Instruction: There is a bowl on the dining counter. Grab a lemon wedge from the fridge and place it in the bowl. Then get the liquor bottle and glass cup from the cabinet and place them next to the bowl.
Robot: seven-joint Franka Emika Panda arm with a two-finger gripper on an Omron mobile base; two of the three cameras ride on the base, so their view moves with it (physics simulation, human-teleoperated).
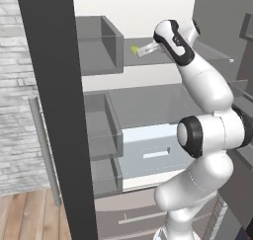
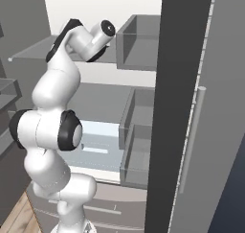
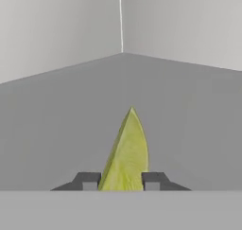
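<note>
End effector (image 3: 121, 181) sits inside the open fridge at upper shelf (image 1: 148, 56) level, fingertips (image 3: 87, 181) pressed against both sides of the lemon wedge (image 3: 126, 153): clamped on it. Wedge lies on the grey shelf floor, near the back corner.

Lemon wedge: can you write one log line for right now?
stage: grasping | end effector: fingers either side of lemon wedge | place: upper fridge shelf | lifted: cannot tell
</note>
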